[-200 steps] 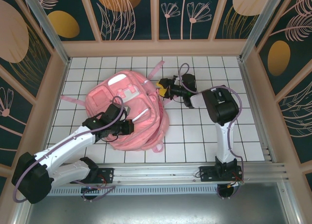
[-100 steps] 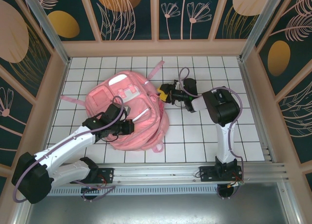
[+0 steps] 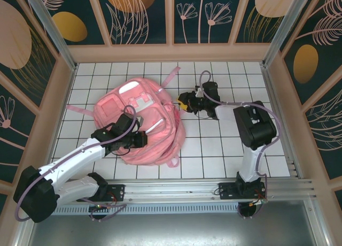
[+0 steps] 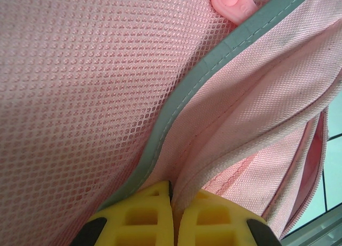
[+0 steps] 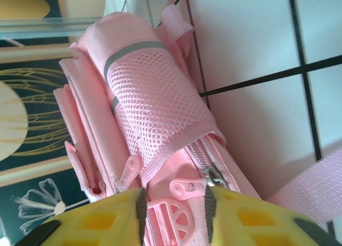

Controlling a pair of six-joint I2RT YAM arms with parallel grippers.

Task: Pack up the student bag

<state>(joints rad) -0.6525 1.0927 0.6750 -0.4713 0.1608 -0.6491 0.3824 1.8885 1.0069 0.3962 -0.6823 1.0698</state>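
The backpack [image 3: 160, 131] lies flat on the white tiled table [image 3: 219, 147], left of centre in the overhead view, with its straps trailing toward the upper middle and the left.

Left gripper [image 3: 140, 140]: positioned on the lower middle of the backpack. In the left wrist view its yellow fingers [image 4: 144, 219] are pressed together at the bottom edge of the frame. A fold of pink fabric beside the grey trim [image 4: 214, 64] runs into the seam between them and is pinched there.

Right gripper [image 3: 183, 101]: positioned at the right edge of the backpack. In the right wrist view its fingers [image 5: 101, 222] stand partly apart at the bottom of the frame, below the mesh side pocket [image 5: 155, 101]. A pink plastic tab [image 5: 172, 220] sits in the gap. The fingers do not clamp the tab yet.
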